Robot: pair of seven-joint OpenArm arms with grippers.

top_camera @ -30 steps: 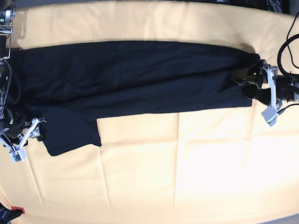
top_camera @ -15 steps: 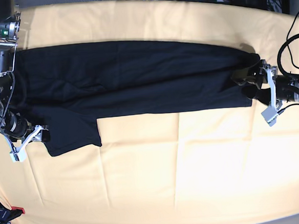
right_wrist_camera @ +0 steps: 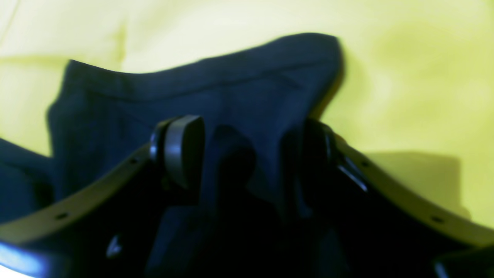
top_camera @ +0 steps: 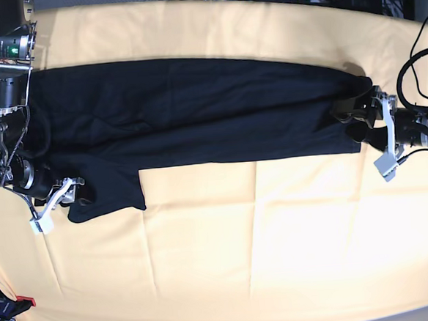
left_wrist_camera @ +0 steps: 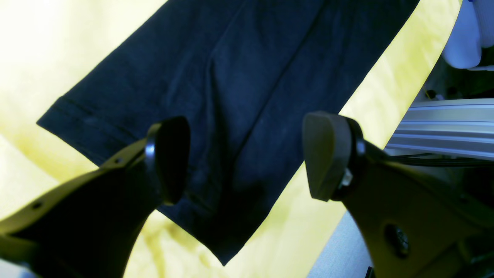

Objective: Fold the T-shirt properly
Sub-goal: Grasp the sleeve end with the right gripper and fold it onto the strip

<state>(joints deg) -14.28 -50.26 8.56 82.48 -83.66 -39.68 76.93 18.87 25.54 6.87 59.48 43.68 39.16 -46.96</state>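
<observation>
Both grippers stood open: our right gripper [top_camera: 62, 194] straddled the loose sleeve of the T-shirt [top_camera: 189, 122], our left gripper [top_camera: 364, 124] waited at its far end. We judged a deep pinch through both layers best.
</observation>
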